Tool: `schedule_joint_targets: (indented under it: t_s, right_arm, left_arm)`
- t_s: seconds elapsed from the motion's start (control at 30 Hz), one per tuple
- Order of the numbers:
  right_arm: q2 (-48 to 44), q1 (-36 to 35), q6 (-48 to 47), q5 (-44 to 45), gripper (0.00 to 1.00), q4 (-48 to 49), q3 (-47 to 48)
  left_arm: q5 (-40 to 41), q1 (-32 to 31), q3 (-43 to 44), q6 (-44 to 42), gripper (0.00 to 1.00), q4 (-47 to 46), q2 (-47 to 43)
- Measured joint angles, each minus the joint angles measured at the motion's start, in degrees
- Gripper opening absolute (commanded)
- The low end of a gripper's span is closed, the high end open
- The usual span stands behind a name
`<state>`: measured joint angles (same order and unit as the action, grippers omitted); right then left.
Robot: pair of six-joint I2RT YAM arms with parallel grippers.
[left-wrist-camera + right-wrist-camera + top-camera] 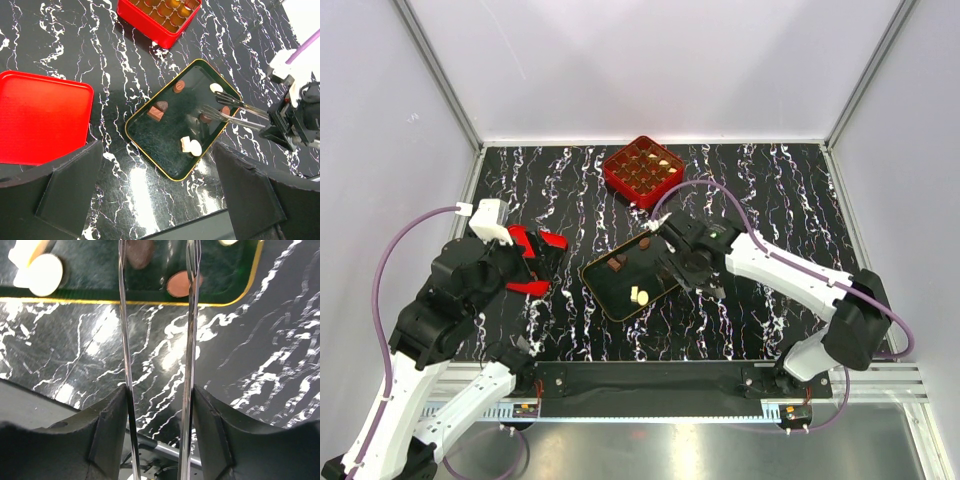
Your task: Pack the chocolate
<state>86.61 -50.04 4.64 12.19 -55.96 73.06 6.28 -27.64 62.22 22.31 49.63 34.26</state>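
A black gold-rimmed tray (603, 292) lies mid-table and holds several small chocolates, brown (155, 114) and cream-white (195, 148). My right gripper (680, 266) is shut on metal tongs (235, 110). The tongs' two arms stand apart, with their tips over the tray's right end. In the right wrist view the right gripper (159, 390) has one tong arm (191, 315) crossing a reddish-brown chocolate (177, 285) and the other beside a dark one (140, 251). My left gripper (157, 150) is open and empty, above the table at the tray's near left side.
A red gridded box (642, 170) stands at the back middle with several pieces in its cells. Its flat red lid (40, 120) lies on the table left of the tray, partly under my left gripper (535, 262). White walls enclose the table.
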Motion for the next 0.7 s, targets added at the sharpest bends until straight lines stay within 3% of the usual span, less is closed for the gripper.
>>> schedule_joint_targets:
  t_s: [0.37,0.7]
  right_arm:
    - [-0.87,-1.05,1.05,-2.82,0.54,4.68,-7.19]
    - [-0.96,-1.05,1.29,-3.26,0.52,5.66,-8.17]
  left_arm:
    - [-0.04,0.00,-0.02,0.26,0.99,-0.02,0.00]
    - [-0.07,0.00,-0.02,0.63,0.99,-0.04,0.00]
